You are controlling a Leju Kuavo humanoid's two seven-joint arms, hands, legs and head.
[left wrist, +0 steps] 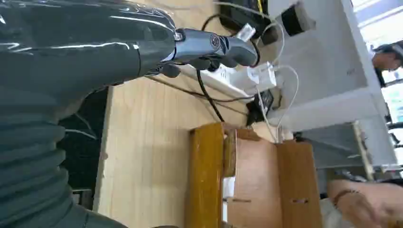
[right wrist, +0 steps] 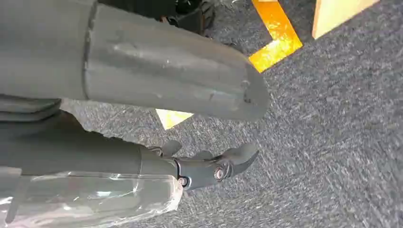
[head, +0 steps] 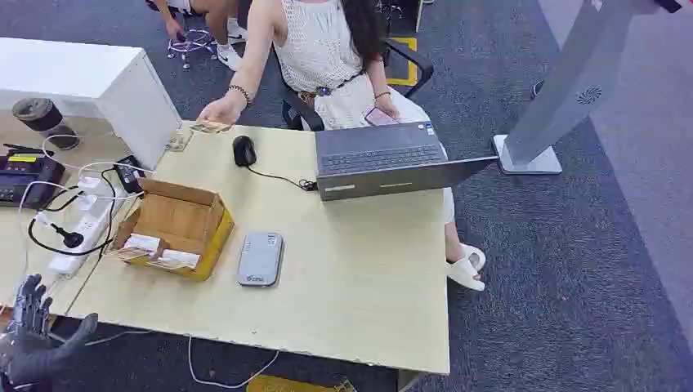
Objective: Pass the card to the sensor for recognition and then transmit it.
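Left hand (head: 29, 331): raised at the near left corner of the surface (head: 359, 269), fingers spread, holding nothing. Right hand (right wrist: 209, 168): hanging over grey carpet (right wrist: 332, 118) with yellow floor tape (right wrist: 275, 33), fingers loosely extended and apart, holding nothing.

Card (head: 211, 126): far across the surface from the left hand, at its far edge, under the fingers of a seated person's hand (head: 219, 110); whether it is lifted or lying flat cannot be told.

Sensor (head: 261, 258): a flat grey pad lying on the surface, ahead and to the right of the left hand, just beside the cardboard box (head: 176, 224).

Obstructions: the open cardboard box, holding small packets, stands between the left hand and the card. A white power strip (head: 78, 241) with a black cable (head: 53, 237) lies just ahead of the left hand, left of the box.

Beyond: a black mouse (head: 243, 150) near the card; an open laptop (head: 384, 159) overhanging the surface's far right edge; a white cabinet (head: 90, 82) to the far left.
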